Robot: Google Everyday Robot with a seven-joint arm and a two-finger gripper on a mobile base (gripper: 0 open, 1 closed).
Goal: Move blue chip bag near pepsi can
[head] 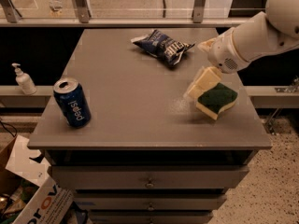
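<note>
Gripper (200,84) low over right side of grey table (140,120), just beside left edge of green-and-yellow sponge (217,100). We can tell it is spread wide open. We see blue chip bag (163,45) lying at back centre, apart from gripper. Pepsi can (71,102) stands upright front left, well apart from bag. White pump bottle (23,80) on ledge beyond.

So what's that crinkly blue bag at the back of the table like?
The blue chip bag is a crumpled dark-blue foil snack pack with white and silver print. It lies near the far edge of the grey table, a little right of centre, its length running diagonally. Only the tabletop touches it: the gripper hangs closer to the front and further right, beside the sponge, clear of the bag.
</note>
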